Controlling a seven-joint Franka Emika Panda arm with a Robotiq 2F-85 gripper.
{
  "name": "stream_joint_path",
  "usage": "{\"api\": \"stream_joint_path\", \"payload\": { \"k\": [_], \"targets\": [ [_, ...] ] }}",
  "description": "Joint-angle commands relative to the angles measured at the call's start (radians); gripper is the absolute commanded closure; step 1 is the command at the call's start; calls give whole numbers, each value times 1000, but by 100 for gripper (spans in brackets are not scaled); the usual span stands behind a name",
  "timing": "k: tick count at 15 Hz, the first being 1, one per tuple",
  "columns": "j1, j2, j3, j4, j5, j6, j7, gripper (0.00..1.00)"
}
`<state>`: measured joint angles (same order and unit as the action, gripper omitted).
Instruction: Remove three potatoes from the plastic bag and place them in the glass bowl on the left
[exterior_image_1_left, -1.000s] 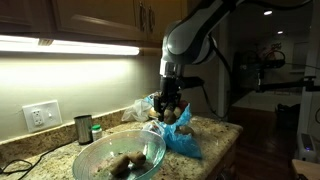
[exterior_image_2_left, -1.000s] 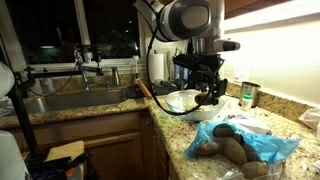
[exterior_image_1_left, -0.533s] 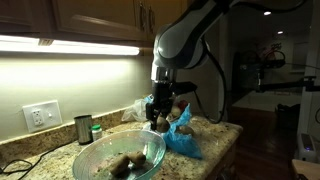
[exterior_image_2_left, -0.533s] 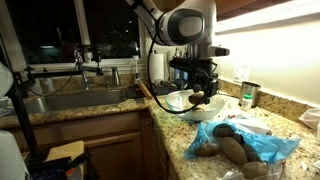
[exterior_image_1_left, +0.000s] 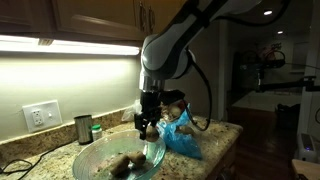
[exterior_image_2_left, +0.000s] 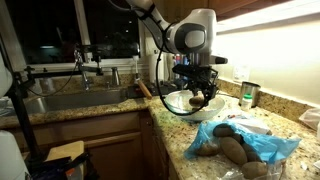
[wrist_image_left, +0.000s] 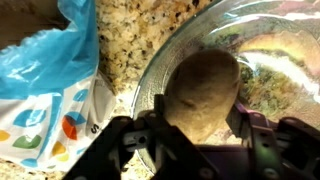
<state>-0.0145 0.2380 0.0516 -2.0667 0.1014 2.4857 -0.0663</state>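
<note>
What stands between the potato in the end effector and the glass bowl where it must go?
Nothing visible. The small brown oval potato, gripped by the end effector, hangs over the rim of the wide clear glass bowl; the blue plastic bag lies aside.

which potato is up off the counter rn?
The potato clamped in the gripper, over the glass bowl. The others lie inside the bowl or in the blue bag.
</note>
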Motion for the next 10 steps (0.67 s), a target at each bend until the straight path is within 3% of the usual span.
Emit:
{"api": "stream_joint_path", "payload": {
  "k": [1, 7, 8, 10],
  "targets": [
    [6, 69, 5, 88, 5, -26, -22, 64],
    [2, 174, 23, 182, 3, -20, -44, 64],
    [4, 186, 23, 189, -4, -18, -45, 25],
    [2, 197, 26, 199, -5, -26, -55, 7]
  ]
}}
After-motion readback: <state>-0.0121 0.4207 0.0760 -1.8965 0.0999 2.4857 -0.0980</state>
